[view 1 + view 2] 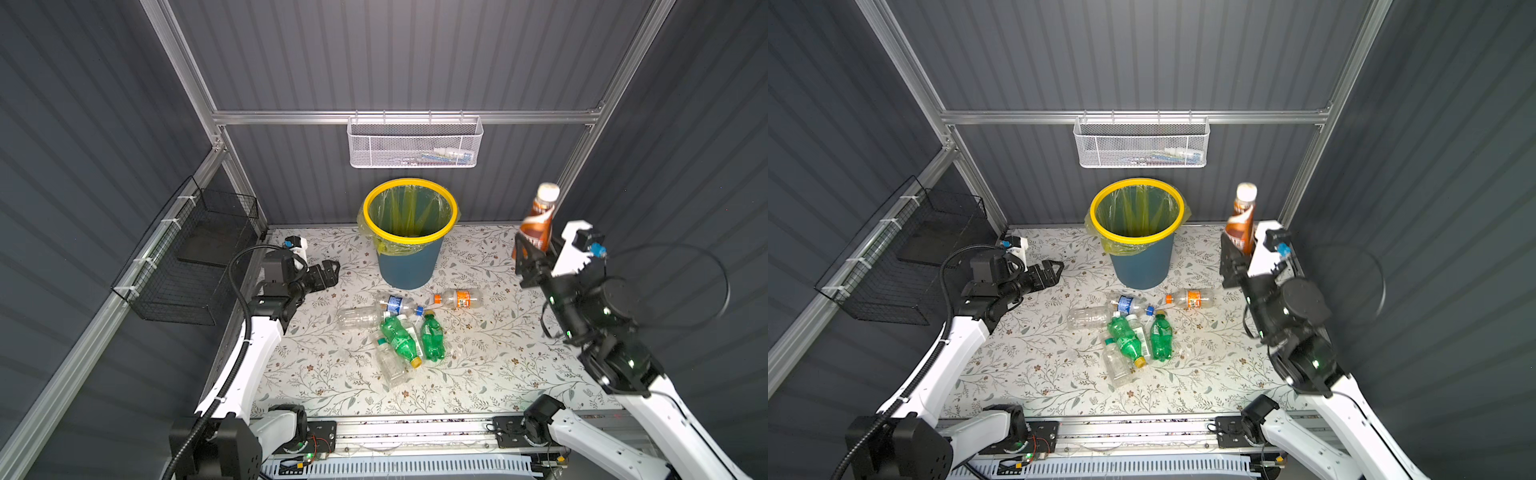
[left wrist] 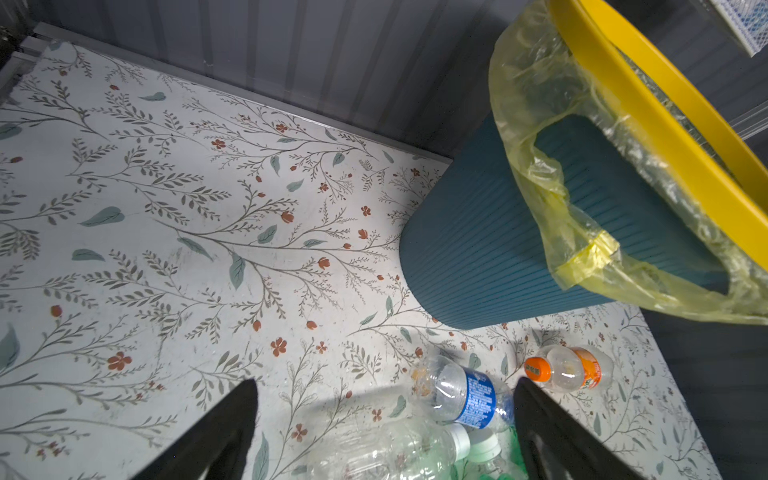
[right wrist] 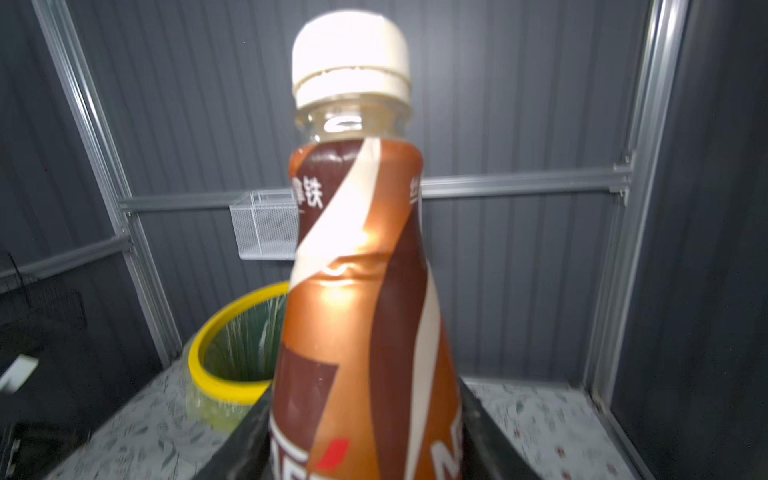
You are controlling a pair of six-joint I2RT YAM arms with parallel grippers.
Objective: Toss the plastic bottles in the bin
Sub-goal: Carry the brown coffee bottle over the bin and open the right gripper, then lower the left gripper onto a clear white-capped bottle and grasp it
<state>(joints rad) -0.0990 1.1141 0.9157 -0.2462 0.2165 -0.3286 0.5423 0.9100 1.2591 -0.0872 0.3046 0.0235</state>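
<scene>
Bin (image 1: 407,266) sits below and well left of right gripper (image 1: 536,253). Loose bottles (image 1: 399,328) lie just ahead of left gripper (image 1: 330,270), spread, empty. Right gripper pinches brown bottle (image 1: 538,220) low, cap up. Advice: centre over bin mouth before release, else bounce-out.

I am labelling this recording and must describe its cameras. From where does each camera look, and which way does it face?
Top view: high above the front edge, facing down at the table; shows left gripper and right gripper.
Top view: same head, same direction; same grippers, bin central.
Left wrist: on the left arm, looking down between its open fingers at the blue-label bottle and the bin.
Right wrist: on the right arm, looking along its fingers at the held brown bottle.
Shared: all four show the bin.
</scene>
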